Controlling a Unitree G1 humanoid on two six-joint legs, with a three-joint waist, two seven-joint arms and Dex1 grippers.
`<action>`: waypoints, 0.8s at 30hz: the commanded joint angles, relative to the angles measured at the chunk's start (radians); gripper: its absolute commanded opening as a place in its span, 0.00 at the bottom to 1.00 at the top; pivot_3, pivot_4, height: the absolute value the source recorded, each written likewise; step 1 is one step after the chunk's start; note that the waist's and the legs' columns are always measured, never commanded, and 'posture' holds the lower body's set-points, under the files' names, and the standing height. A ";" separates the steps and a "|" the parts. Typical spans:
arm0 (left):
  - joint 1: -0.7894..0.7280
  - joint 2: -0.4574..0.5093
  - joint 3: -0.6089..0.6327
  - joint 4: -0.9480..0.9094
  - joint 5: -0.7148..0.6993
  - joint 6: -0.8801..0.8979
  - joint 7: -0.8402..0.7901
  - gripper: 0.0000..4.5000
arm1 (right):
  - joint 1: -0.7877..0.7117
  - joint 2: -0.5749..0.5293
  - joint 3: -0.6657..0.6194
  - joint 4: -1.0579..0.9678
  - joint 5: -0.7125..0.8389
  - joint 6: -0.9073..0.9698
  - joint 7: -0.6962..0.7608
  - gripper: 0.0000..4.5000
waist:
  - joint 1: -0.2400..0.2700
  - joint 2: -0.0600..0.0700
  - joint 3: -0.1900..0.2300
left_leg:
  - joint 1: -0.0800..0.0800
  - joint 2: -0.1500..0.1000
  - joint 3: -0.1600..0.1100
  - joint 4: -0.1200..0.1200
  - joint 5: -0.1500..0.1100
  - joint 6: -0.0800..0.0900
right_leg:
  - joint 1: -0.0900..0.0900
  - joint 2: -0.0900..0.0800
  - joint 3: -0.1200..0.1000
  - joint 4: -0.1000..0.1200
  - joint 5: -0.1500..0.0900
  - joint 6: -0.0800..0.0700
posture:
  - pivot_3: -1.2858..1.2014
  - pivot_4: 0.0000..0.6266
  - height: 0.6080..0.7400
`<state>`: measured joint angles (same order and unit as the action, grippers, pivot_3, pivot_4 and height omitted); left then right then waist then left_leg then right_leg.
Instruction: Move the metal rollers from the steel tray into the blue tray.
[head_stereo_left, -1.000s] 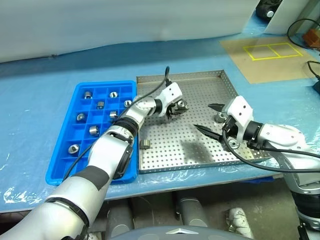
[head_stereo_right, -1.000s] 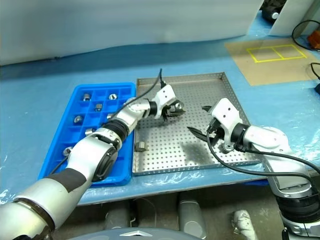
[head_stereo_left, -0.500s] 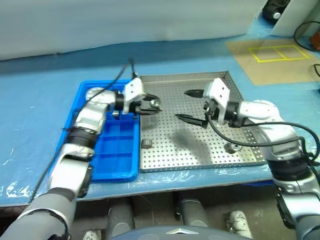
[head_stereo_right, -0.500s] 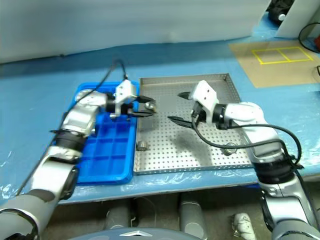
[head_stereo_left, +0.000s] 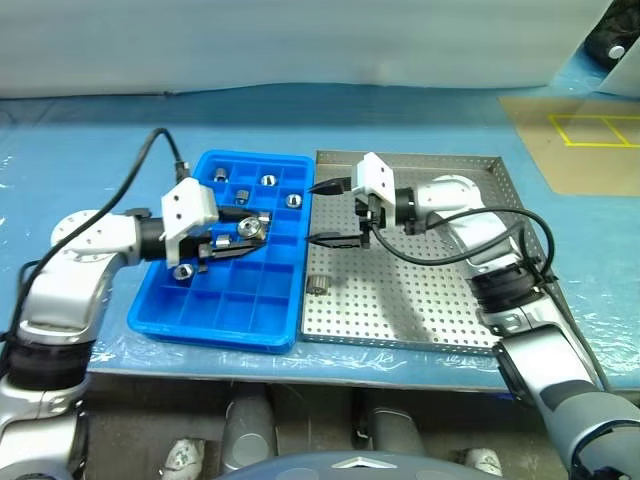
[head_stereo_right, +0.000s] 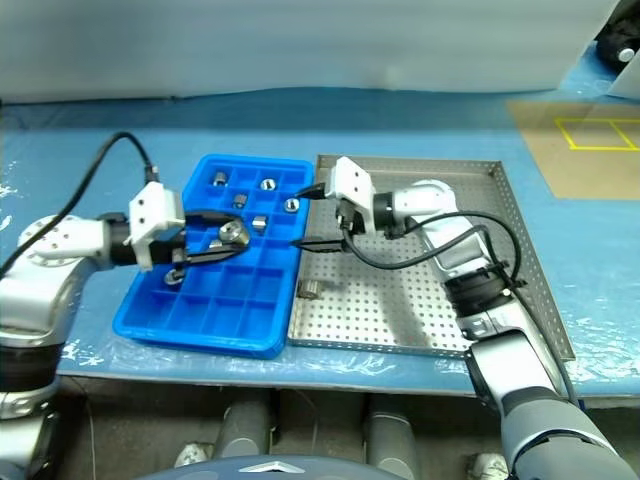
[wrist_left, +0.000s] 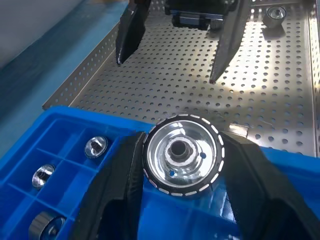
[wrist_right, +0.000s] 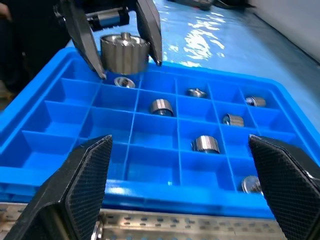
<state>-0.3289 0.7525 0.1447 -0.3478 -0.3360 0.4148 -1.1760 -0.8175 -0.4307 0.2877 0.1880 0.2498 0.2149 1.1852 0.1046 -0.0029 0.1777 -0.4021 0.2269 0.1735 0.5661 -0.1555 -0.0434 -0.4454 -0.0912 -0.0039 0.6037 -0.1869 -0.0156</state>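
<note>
My left gripper is shut on a metal roller, a ribbed silver cylinder with a hollow centre, held above the middle compartments of the blue tray. Several more rollers lie in the tray's far compartments. My right gripper stands open with nothing in it, pointing left over the left rim of the steel tray, facing the left gripper. One roller lies on the perforated floor near that rim, and another roller lies further in.
The two trays sit side by side on a blue plastic-covered table. A brown board with a yellow taped rectangle lies at the far right. A black cable loops from my left wrist. The table's front edge runs just below the trays.
My left gripper has carried the roller leftward from over the steel tray to over the blue tray. The right gripper swung left to the steel tray's left rim, still open. The view has shifted too.
</note>
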 joint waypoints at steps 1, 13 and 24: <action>0.089 0.066 0.112 -0.100 -0.058 0.039 0.021 0.49 | -0.047 0.048 0.011 0.040 0.000 -0.062 0.049 1.00 | 0.004 0.000 0.000 | 0.000 0.000 -0.001 0.000 0.001 -0.001 | -0.001 0.000 0.000 0.002 -0.001 0.000 | 0.63 0.24 1.00; 0.386 0.116 0.234 -0.091 -0.017 -0.040 0.101 0.49 | -0.073 0.145 0.036 0.120 -0.038 -0.130 0.115 1.00 | 0.049 0.000 0.000 | -0.004 0.012 -0.003 -0.003 0.006 -0.010 | -0.007 0.011 -0.006 0.006 -0.003 -0.005 | 0.65 0.24 1.00; 0.336 0.099 0.178 0.056 0.024 -0.116 0.181 0.49 | -0.042 0.114 0.018 0.093 -0.049 -0.109 0.087 1.00 | 0.046 -0.001 0.000 | -0.003 0.013 -0.003 -0.002 0.006 -0.011 | -0.008 0.012 -0.004 0.009 -0.004 -0.006 | 0.62 0.24 1.00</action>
<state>0.0061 0.8378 0.3045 -0.2841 -0.3061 0.3241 -0.9905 -0.8583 -0.3114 0.3295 0.3218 0.1953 0.1054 1.2785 0.1509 -0.0035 0.1773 -0.4048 0.2400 0.1707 0.5637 -0.1490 -0.0547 -0.4537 -0.0786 -0.0081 0.6125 -0.1906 -0.0213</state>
